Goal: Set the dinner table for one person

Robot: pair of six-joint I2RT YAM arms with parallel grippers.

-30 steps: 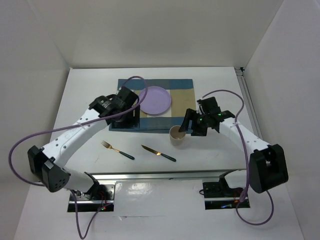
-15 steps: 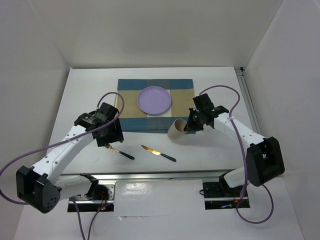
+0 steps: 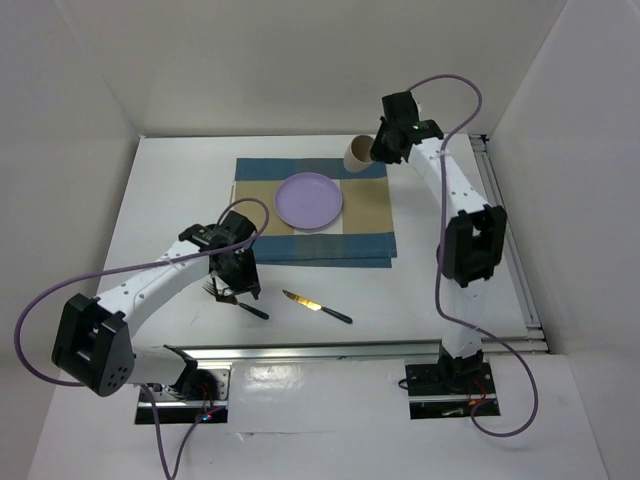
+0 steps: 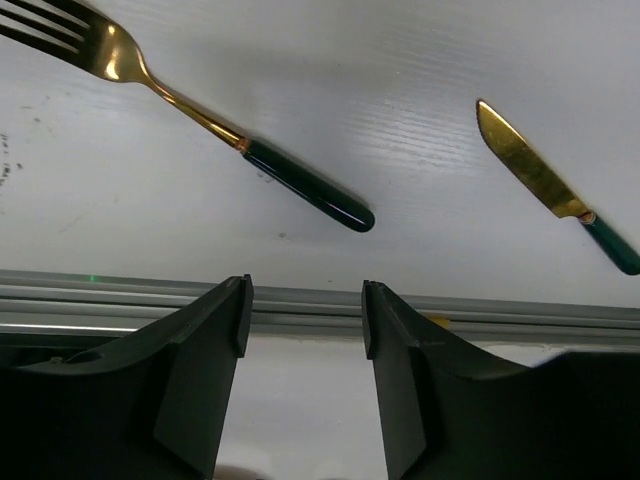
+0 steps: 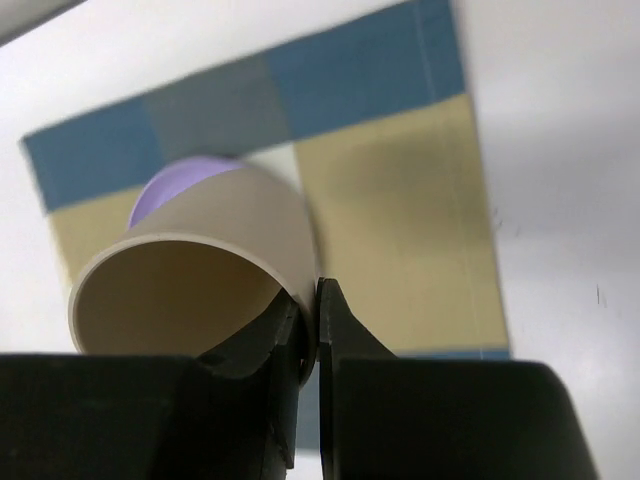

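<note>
Right hand [image 5: 312, 303] on cup [image 5: 215, 225] rim

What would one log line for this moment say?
left gripper: open near fork | right gripper: pinching cup wall, by placemat's far right corner | plate: on placemat | fork, knife: on table

On my left wrist camera the fork [image 4: 200, 115] loses its tine tips past the top left corner, and the knife [image 4: 550, 185] runs off the right edge partway down its handle. From overhead, my left hand [image 3: 233, 283] covers part of the fork. On the right wrist camera the cup [image 5: 200, 270] hides most of the plate [image 5: 170, 185].
</note>
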